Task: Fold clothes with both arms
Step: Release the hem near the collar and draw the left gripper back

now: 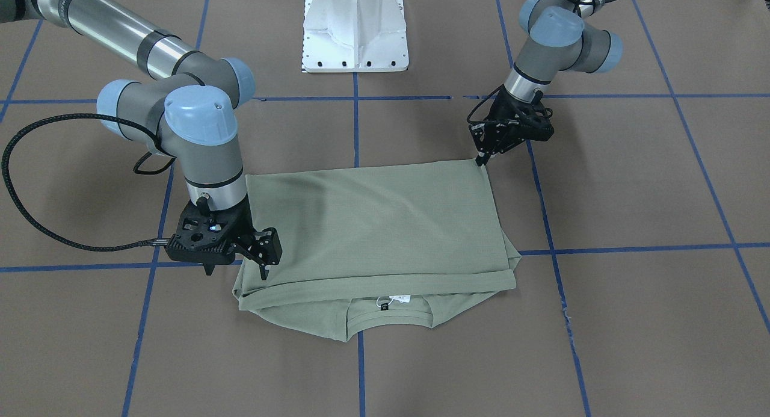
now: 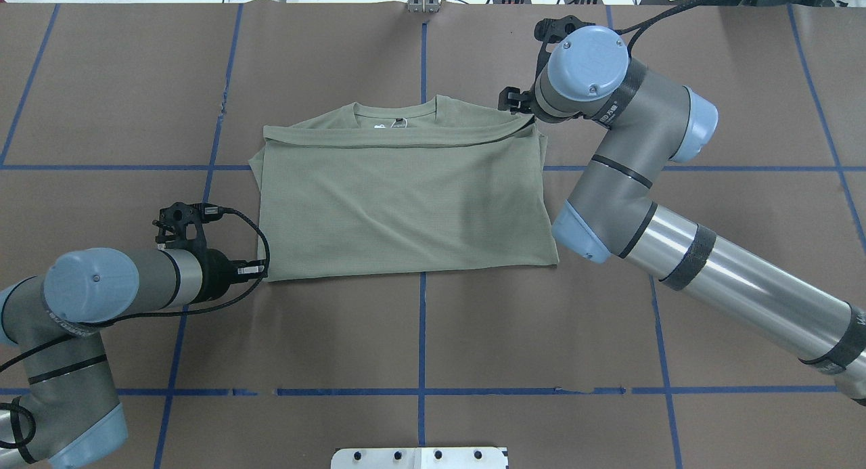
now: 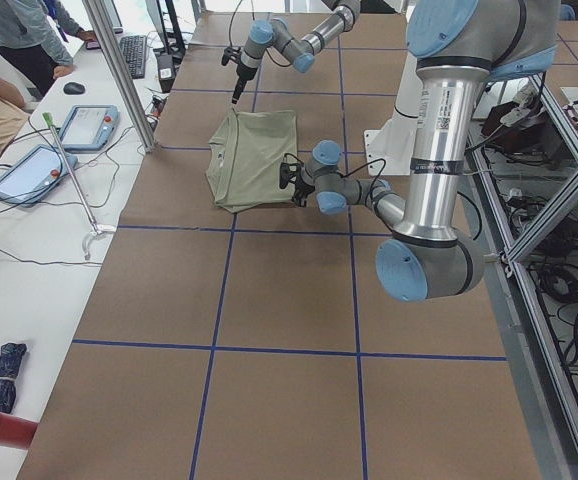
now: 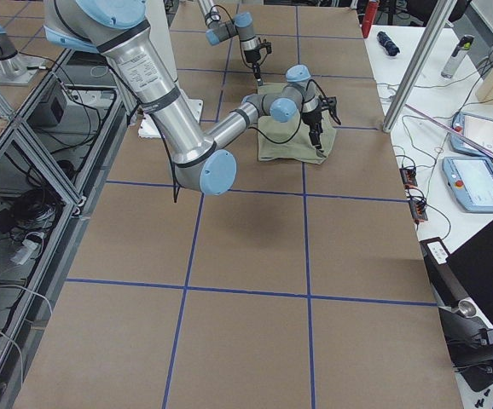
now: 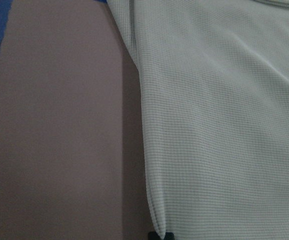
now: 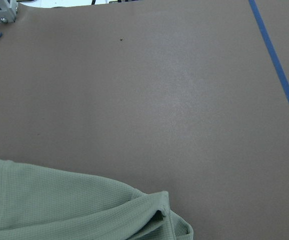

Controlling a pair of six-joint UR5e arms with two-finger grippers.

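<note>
- A pale sage-green shirt (image 1: 373, 224) is lying folded into a flat rectangle on the brown table (image 1: 631, 315), straddling the centre blue tape line (image 1: 355, 128) between the two arms.
- The left gripper (image 1: 483, 158) is touching down at the corner nearest the robot, its claw looking pressed together into one point. Cloth is caught in it.
- The right gripper (image 1: 263, 271) is poised over the opposite side edge, near the collar end. Its claw is spread wide.
- By the look of it, the left arm alone is taking hold, to drag and turn the shirt. Doing it well is meaning catching every layer in the grip and carrying the cloth low so the stack is not sliding apart.
- The knit is lying smooth on top. The collar (image 1: 391, 324) and white tag (image 1: 400, 298) are peeking out past the folded edge, on the operators' side.
</note>
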